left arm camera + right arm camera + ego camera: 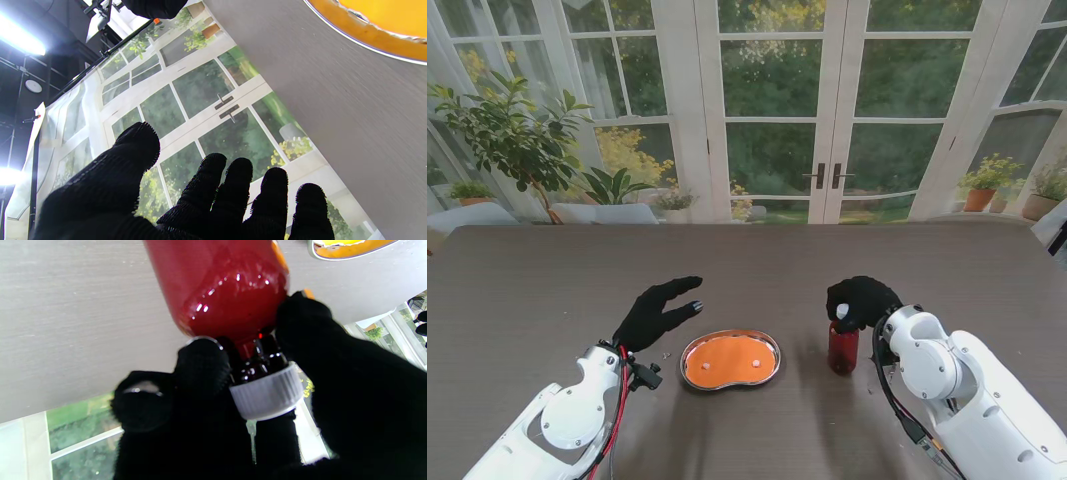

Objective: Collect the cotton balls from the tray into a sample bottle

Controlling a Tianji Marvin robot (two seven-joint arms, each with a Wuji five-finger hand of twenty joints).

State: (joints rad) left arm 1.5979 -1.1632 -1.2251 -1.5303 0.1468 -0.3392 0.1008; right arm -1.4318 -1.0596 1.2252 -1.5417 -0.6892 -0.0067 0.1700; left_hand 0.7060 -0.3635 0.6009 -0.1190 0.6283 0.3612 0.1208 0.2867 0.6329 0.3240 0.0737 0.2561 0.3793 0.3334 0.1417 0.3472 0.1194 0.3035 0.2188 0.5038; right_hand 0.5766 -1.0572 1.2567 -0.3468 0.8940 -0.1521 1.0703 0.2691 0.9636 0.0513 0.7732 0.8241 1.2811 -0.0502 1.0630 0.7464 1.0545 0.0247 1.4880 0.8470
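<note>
Bench (pixel 547 300): dark grey wood grain, broad, backed by a window-and-garden backdrop (pixel 777 100).

Tray (pixel 730 360): kidney-shaped, steel rim, orange floor, lying flat on the bench. All places below are taken from it.

Right arm (pixel 967 390): white, on the tray's right, well apart from the rim.

Left arm (pixel 567 420): white, with red cable, on the tray's left and nearer to me.

Bottle (pixel 843 349): dark red, upright on the bench just right of the tray, a bare strip of bench between them. White ribbed cap (pixel 267 395) is on its neck.

Right hand (pixel 859 301): black glove, over the top of the bottle, right of the tray. In the right wrist view the fingers (pixel 203 363) and thumb are closed about the neck and cap; the hand grips the bottle there.

Left hand (pixel 655 312): black glove, left of the tray and slightly farther from me than its rim, off the bench. Fingers (pixel 277 190) spread and extended, thumb apart; wide, holding nothing, touching nothing.

Cotton balls (pixel 756 362): two small white specks on the tray's orange floor, one toward its right end, one toward its left. Too small to make out further.

Nothing stands between the left hand and the tray.
</note>
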